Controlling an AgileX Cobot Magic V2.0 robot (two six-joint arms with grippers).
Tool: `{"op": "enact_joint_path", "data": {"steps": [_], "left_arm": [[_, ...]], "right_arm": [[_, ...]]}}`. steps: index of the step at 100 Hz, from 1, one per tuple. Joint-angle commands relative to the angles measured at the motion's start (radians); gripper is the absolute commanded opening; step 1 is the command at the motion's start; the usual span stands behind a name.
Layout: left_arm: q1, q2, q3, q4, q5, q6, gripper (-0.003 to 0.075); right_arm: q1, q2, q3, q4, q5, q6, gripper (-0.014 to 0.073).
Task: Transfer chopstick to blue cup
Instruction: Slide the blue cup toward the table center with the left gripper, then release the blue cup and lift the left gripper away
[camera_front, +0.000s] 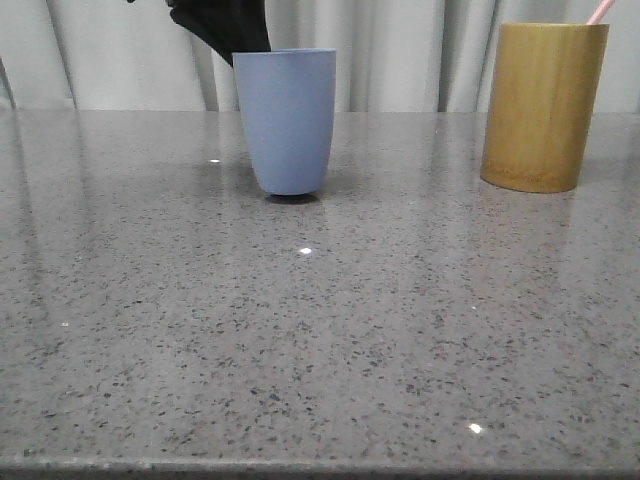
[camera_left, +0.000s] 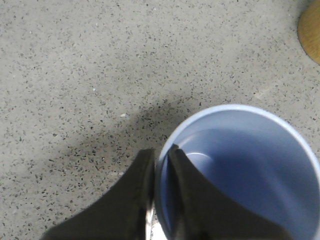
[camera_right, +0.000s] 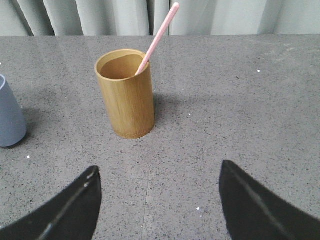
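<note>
The blue cup (camera_front: 286, 121) stands upright on the table, left of centre. My left gripper (camera_left: 161, 152) is shut on its rim, one finger (camera_left: 187, 172) inside the cup (camera_left: 245, 165) and one outside; its dark body shows behind the cup's top edge in the front view (camera_front: 222, 22). The cup is empty inside. A pale pink chopstick (camera_right: 159, 36) leans in the yellow-brown bamboo holder (camera_right: 126, 94), only its upper end showing; its tip shows in the front view (camera_front: 600, 11) too. My right gripper (camera_right: 157, 172) is open and empty, held back from the holder, out of the front view.
The bamboo holder (camera_front: 542, 105) stands at the right of the grey speckled table (camera_front: 320, 330), well apart from the blue cup (camera_right: 9, 115). Grey curtains (camera_front: 420, 50) hang behind the table's far edge.
</note>
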Motion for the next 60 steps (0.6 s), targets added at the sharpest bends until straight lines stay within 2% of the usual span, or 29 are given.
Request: {"op": "enact_joint_path", "data": {"steps": [1,15,35,60], "left_arm": [[-0.009,-0.051,-0.035,-0.015,-0.045,-0.008,0.0113],[-0.009,-0.051,-0.035,-0.015,-0.030,-0.008,0.0182],[-0.009,-0.051,-0.035,-0.015,-0.023,-0.008,0.0229],[-0.009,-0.051,-0.052,-0.030,0.006,-0.008,0.0402]], "right_arm": [[0.001,0.017,-0.031,0.000,-0.080,-0.001,0.0508],[0.001,0.017,-0.031,0.000,-0.080,-0.001,0.0508],[0.001,0.017,-0.031,0.000,-0.080,-0.001,0.0508],[0.001,0.017,-0.031,0.000,-0.080,-0.001,0.0508]]}}
